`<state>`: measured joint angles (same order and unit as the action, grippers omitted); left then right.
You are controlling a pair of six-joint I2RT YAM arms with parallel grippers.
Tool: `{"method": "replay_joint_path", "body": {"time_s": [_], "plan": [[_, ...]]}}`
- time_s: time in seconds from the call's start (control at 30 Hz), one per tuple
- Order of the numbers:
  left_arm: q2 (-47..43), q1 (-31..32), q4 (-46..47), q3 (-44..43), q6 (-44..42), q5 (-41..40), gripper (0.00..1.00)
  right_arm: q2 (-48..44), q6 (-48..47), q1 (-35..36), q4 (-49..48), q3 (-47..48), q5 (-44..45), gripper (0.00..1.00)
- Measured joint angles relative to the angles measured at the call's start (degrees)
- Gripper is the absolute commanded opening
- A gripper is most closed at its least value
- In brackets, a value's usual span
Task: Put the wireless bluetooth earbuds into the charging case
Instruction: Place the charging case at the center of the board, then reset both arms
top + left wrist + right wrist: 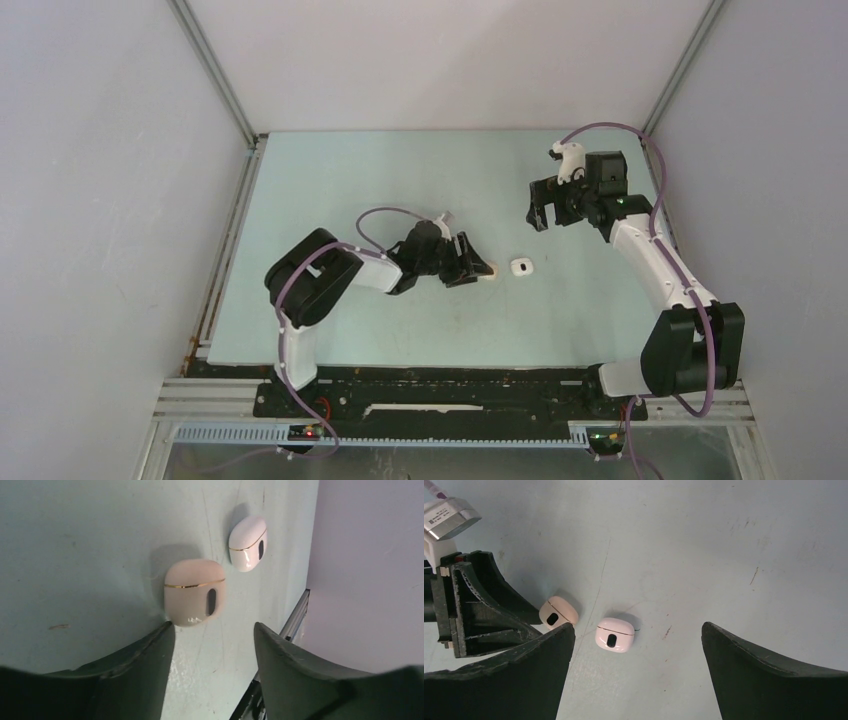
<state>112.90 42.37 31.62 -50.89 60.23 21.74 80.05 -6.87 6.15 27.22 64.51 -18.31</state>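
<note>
Just left of white case [520, 267]: beige case [195, 592], lids closed.
Left hand [214, 628]: we see it parted, empty, further left.
Right hand [636, 627]: spread wide, empty.

Two small cases lie on the desk [340, 180] near its middle, side by side and apart from each other. The tan case [195, 592] is a rounded, glossy pebble with a thin gold seam round it and a dark oval slot on its front. Its lid is down. It sits just ahead of my left fingers [135, 670], and I cannot tell whether one tip touches it. The white case [248, 542] has the same shape, seam and slot. Its lid is also down, and it lies to the tan one's right.
</note>
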Motion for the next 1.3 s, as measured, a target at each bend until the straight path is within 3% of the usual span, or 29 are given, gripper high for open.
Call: {"method": "replay_joint_path", "body": {"time_s": [0.23, 0.27, 0.3, 0.57, 0.87, 1.1, 1.3], "plan": [[-5.1, -0.4, -11.6, -0.7, -4.9, -0.8, 0.76, 0.0, 0.0, 0.0, 0.0, 0.0, -0.1, 1.00], [-7.2, -0.5, -15.1, -0.4, -6.7, -2.1, 0.94, -0.1, 0.0, 0.0, 0.0, 0.0, -0.1, 1.00], [-8.6, -0.5, -17.2, -0.2, -8.1, -2.8, 0.99, -0.2, 0.0, 0.0, 0.0, 0.0, -0.2, 1.00], [-26.5, -0.7, -39.5, -1.6, -23.5, -18.7, 1.00, -1.9, 2.6, 0.0, -0.6, 0.0, -1.5, 1.00], [-42.3, -3.5, -52.7, -3.6, -32.5, -31.1, 1.00, -6.7, 5.4, 0.2, -5.0, -2.8, -2.7, 1.00], [-56.2, -7.3, -56.3, -3.4, -39.2, -37.9, 1.00, -7.7, 6.1, 0.5, -7.0, -2.9, -2.8, 1.00], [-64.7, -18.3, -52.3, 4.5, -42.7, -41.9, 1.00, -8.1, 6.3, 0.5, -8.4, -3.7, -2.7, 0.98]]}}
